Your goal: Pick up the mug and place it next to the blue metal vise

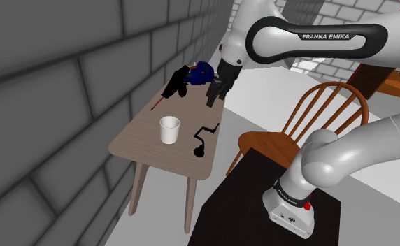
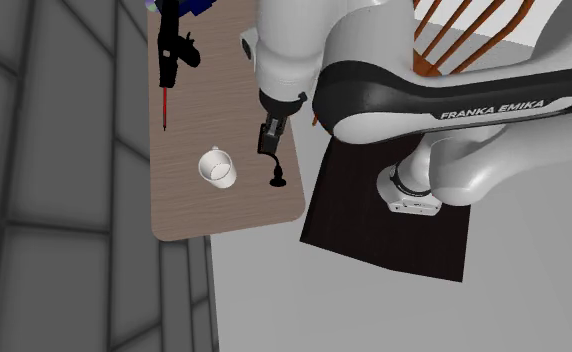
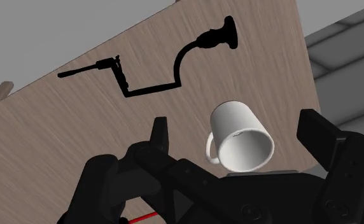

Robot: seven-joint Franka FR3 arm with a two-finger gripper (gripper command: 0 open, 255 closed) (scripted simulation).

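On desk (image 1: 144, 150), end opposite blue vise (image 1: 203, 70): white mug (image 1: 169, 130) upright, mouth up, long axis vertical, handle toward vise. Vise well apart from mug; black crank tool (image 1: 204, 137) lies near mug. Above desk we see pincer (image 1: 212, 98) hovering, fingers (image 3: 160, 130) spread, gripping nothing. Wrist view frames mug between fingers, untouched. We judge spread stance readies descent around mug; upright pose leaves wall and rim free for grasp.
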